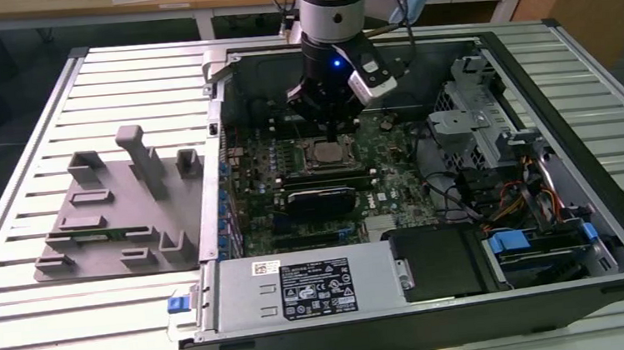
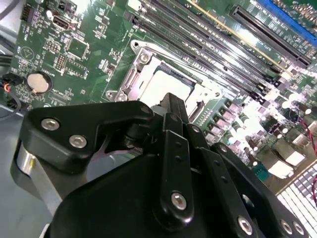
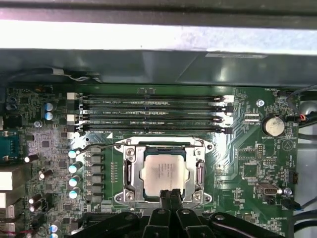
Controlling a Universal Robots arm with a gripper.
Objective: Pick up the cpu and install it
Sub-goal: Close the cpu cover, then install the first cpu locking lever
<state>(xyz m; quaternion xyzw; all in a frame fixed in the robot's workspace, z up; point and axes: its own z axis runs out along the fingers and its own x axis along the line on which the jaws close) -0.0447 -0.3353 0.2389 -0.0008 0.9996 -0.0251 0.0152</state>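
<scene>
Slatted table [image 1: 68, 336], open case [image 1: 414, 338]: cpu [image 3: 161, 171] in socket [image 3: 130, 173], just ahead of gripper [image 3: 169, 192], jaws pressed together; an off-centre push could bend pins.

The exterior view sits high and well back from me, tilted down across the slatted desk [image 1: 35, 339] and into the open computer case [image 1: 617, 226], taking in the whole scene with my arm [image 1: 332, 6] near the middle. My first wrist view faces squarely down onto the motherboard [image 3: 242, 148] from close by, with my gripper [image 3: 171, 194] at its edge. My second wrist view is closer still, tucked behind the gripper's black linkage and looking along it at a slant over the board. Both wrist views share the socket [image 2: 130, 79], the memory slots [image 3: 148, 111] and the coin battery [image 2: 38, 83]; the exterior view shares the same socket, small and far off
</scene>
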